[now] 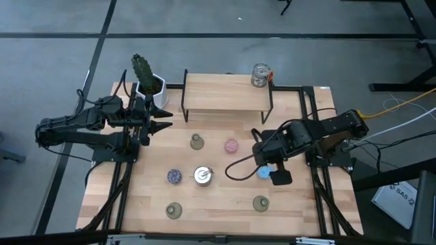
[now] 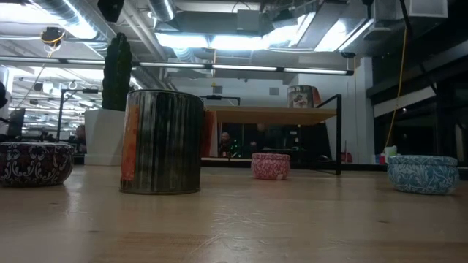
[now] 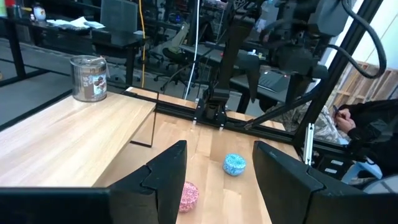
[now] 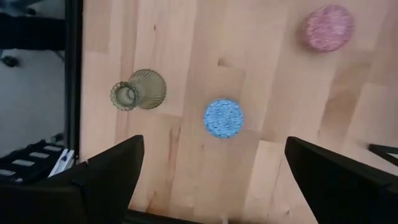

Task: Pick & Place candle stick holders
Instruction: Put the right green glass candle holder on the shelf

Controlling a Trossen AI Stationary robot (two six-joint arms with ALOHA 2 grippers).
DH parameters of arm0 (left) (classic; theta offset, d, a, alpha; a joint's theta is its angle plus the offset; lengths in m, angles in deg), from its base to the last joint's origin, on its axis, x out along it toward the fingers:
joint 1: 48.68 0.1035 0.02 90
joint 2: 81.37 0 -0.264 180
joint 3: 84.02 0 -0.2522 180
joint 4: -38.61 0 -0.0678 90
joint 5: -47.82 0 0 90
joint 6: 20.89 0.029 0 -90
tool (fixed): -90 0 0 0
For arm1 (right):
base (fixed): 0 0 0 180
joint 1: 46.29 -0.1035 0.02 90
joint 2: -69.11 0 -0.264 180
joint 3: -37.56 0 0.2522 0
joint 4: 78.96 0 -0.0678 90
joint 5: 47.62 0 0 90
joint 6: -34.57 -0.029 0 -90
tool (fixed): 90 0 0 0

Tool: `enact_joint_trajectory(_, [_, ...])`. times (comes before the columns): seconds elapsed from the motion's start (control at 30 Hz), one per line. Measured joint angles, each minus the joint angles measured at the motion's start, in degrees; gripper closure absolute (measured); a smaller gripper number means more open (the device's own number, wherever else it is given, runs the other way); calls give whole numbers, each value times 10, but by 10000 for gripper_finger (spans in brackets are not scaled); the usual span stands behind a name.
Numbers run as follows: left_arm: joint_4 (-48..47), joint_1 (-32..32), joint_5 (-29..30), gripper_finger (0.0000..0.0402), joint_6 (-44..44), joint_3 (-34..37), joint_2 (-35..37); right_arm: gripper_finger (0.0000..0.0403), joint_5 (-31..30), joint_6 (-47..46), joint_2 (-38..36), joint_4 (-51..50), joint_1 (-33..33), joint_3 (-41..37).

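On the wooden table stand olive-green holders [image 1: 197, 141], [image 1: 174, 211], [image 1: 261, 203], a pink one [image 1: 231, 145], a dark speckled one [image 1: 174, 176] and a silvery cup [image 1: 202, 175]. Another silvery cup [image 1: 259, 75] rests on the wooden shelf [image 1: 225, 95]. My right gripper [image 1: 270, 170] points down, open, above the blue holder [image 4: 223, 117], which sits on the table ahead of its spread fingers. My left gripper [image 1: 160, 121] hovers level and open by the table's far left, empty.
A white pot with a green cactus [image 1: 146, 78] stands at the far left corner, just behind my left gripper. The shelf's black legs [image 1: 185, 102] stand on the table's far side. Bare wood lies along the near edge between the olive holders.
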State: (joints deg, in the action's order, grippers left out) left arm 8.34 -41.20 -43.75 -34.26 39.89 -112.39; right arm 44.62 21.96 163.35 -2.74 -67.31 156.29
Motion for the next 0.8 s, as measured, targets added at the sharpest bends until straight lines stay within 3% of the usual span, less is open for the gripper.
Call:
enact_joint_trajectory(0.4, [0,0,0,222,-9,0,0,11,-54,-37,-92,0,13,-9])
enact_joint_trajectory(0.8, [0,0,0,222,-9,0,0,19,-68,-80,-160,0,15,-163])
